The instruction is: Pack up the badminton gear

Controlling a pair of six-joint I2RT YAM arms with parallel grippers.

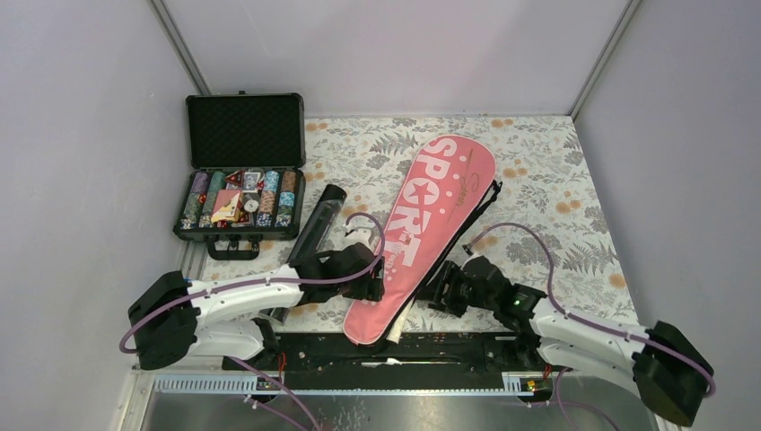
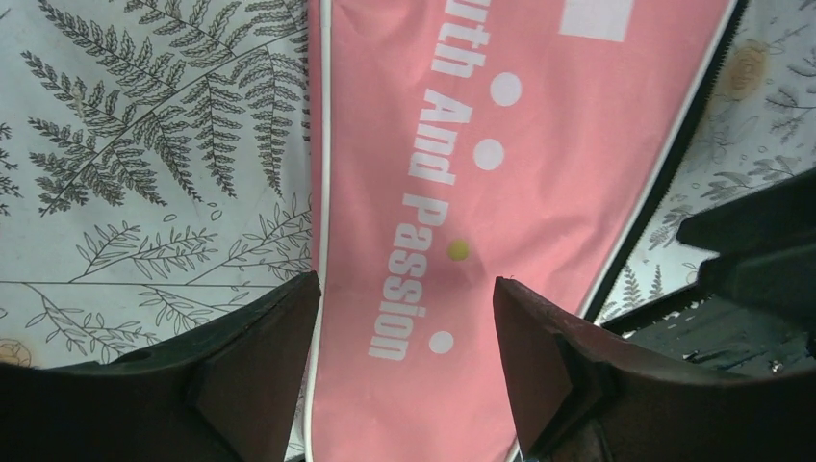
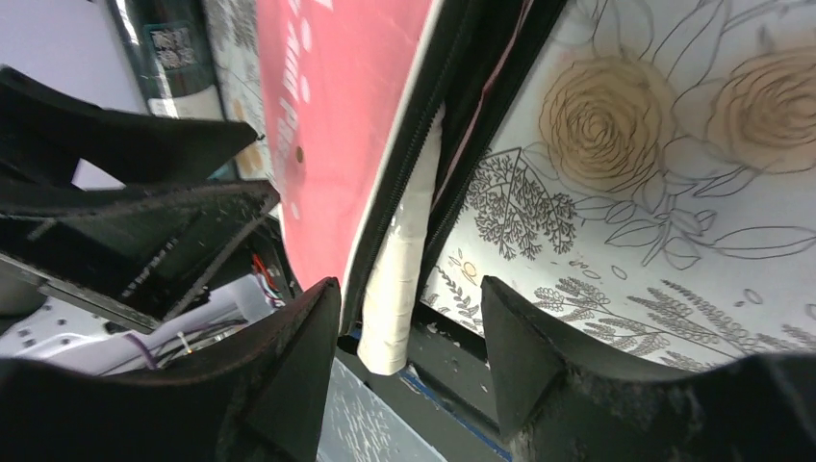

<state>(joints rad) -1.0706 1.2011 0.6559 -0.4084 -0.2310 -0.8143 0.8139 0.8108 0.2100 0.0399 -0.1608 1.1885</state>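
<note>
Top view: the pink bag point(image 1: 422, 224) marked "SPORT" lies flat on the floral worktop point(image 1: 556, 197), running from the upper centre of the frame down to the lower centre, narrow end lowest. The long black tube point(image 1: 316, 229) lies just left of it, apart from the bag. A black case point(image 1: 242, 171) of coloured chips stands open in the upper left, well apart from the bag.

Left pincer point(image 1: 377, 280): sits at the left edge of the bag's narrow end. In the left wrist view the left pincer point(image 2: 406, 327) is spread wide with nothing between the jaws. The pink bag point(image 2: 481, 192) fills the centre of the frame behind them, its lettering reading "And Passion".

Right pincer point(image 1: 440, 292): sits at the right edge of the same narrow end. In the right wrist view the right pincer point(image 3: 409, 337) is likewise parted and holds nothing. A white handle point(image 3: 399, 289) pokes out of the bag's end and points into the gap between the jaws. Contact with either jaw cannot be confirmed. The black zip point(image 3: 414, 164) beside the handle stands parted. The black tube point(image 3: 173, 48) shows in the upper left of that frame
</note>
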